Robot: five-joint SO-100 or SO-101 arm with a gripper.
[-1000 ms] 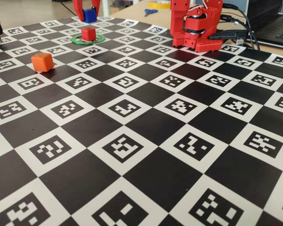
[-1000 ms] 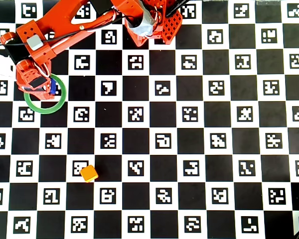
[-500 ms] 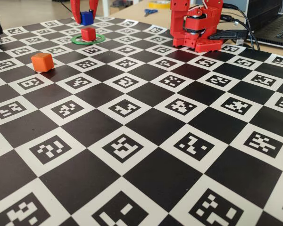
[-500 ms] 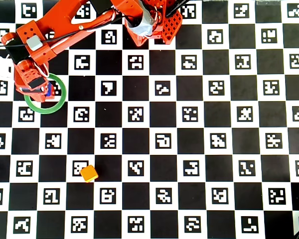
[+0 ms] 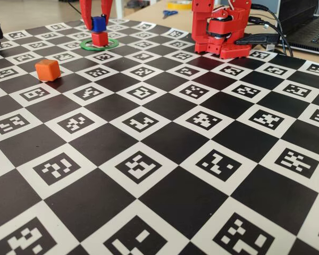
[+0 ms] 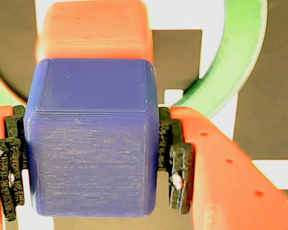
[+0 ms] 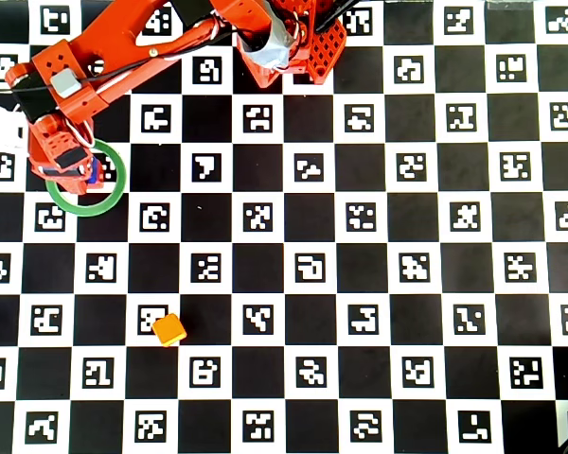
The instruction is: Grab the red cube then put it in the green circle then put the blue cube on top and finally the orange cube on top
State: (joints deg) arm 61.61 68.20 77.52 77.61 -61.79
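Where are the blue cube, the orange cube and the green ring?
blue cube (image 6: 91, 148): wrist view, front face.
orange cube (image 5: 47, 69): fixed view, front face.
green ring (image 7: 112, 193): overhead view, lower right arc.

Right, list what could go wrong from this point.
1. The blue cube, clamped in the gripper, looks offset from the red cube in the wrist view; released like this, it might land off-centre and tip.
2. The fingers flank the stack closely; opening or lifting away could nudge the red cube out of the green circle.
3. The orange cube sits far across the board, so a tall, shaky stack must survive another placement.
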